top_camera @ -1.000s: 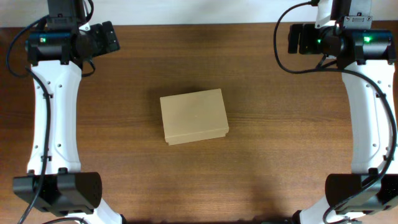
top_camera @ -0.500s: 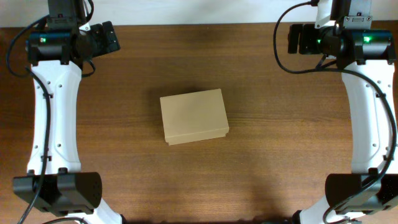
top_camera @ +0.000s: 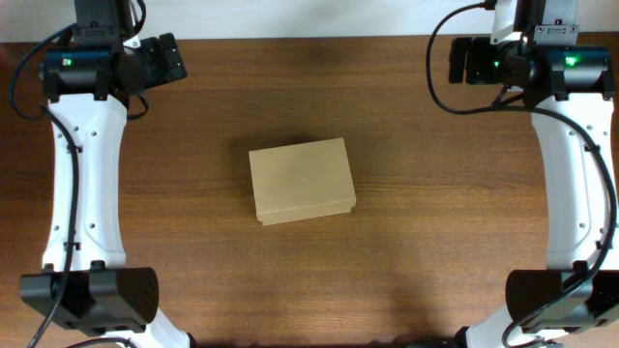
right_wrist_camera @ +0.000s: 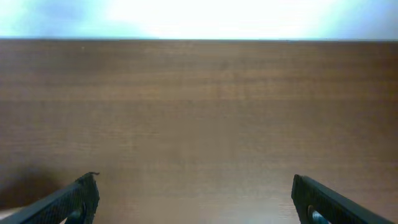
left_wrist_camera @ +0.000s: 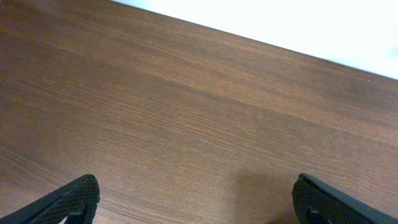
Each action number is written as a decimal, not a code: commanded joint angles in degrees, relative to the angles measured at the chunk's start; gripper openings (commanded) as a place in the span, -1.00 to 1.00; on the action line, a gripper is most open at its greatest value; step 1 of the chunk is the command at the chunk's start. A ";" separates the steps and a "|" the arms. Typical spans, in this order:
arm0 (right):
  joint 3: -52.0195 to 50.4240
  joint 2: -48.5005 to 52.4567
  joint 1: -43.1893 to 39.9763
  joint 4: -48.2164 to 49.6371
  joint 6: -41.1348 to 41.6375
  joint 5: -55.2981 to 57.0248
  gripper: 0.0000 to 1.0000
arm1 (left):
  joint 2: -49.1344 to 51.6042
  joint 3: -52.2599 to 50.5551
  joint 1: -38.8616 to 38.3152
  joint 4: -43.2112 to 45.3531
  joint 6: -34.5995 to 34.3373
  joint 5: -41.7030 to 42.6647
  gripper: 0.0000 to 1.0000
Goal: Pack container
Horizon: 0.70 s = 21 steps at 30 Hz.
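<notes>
The container is a small tan cardboard box lying in the middle of the table with its flap lid shut. My left gripper is at the far left corner, open and empty, well away from the box. In the left wrist view its fingertips stand wide apart over bare wood. My right gripper is at the far right corner, open and empty. In the right wrist view its fingertips are wide apart. A sliver of the box shows at the lower left of the right wrist view.
The brown wooden table ends at a white wall along the far edge. The arm bases stand at the near left and near right corners.
</notes>
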 commanded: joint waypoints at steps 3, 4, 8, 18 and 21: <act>0.83 -2.97 -0.15 -3.19 0.50 2.27 0.98 | -0.20 0.76 0.13 0.13 0.50 -0.63 1.00; 0.70 -4.20 -0.15 -3.39 0.50 2.25 0.98 | -0.20 0.76 0.13 0.13 0.50 -0.61 1.00; -0.87 -12.00 -0.15 -2.25 0.52 0.35 0.98 | -0.20 0.76 0.13 0.13 0.48 -0.61 1.00; -19.37 -37.55 -0.15 10.67 0.55 -1.44 0.98 | -0.20 0.76 0.13 0.13 0.50 -0.61 0.99; -28.33 -46.27 -0.15 14.86 0.52 -2.97 0.98 | -0.20 0.76 0.13 0.13 0.50 -0.63 1.00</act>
